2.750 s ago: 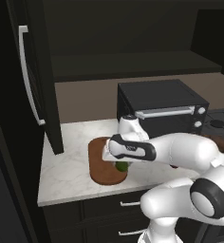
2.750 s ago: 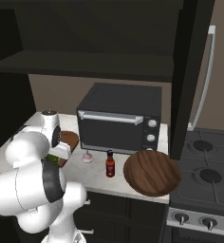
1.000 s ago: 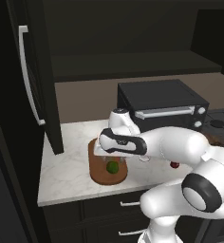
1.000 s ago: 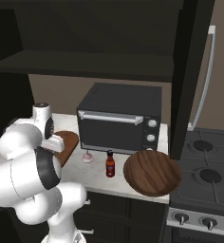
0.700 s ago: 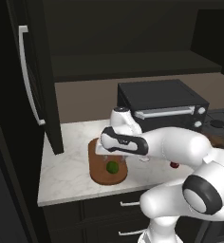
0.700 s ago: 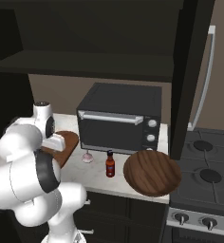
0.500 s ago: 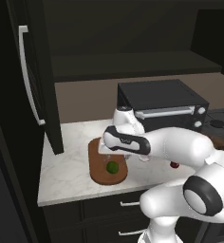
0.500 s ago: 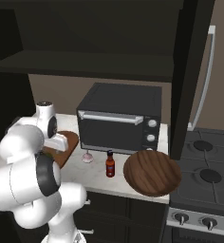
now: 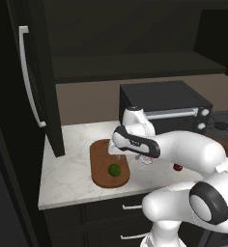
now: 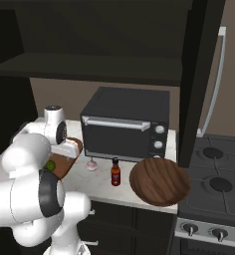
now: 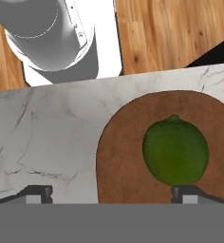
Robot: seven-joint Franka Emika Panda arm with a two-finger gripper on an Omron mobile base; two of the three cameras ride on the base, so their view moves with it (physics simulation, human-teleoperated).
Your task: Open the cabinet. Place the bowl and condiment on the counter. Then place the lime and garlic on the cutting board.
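Gripper (image 11: 109, 192) spread wide, nothing between the tips, hanging just above the board (image 11: 128, 156). Lime (image 11: 175, 151) lies on the board beside one tip, apart from it. Board (image 9: 102, 164) on the counter (image 9: 67, 173), left of the toaster oven (image 9: 164, 103); lime (image 9: 114, 169) at its near end. Garlic (image 10: 91, 165) and bottle (image 10: 115, 173) on the counter in front of the oven. Bowl (image 10: 159, 181) at the counter's right end. Cabinet door (image 9: 36, 72) stands open at left.
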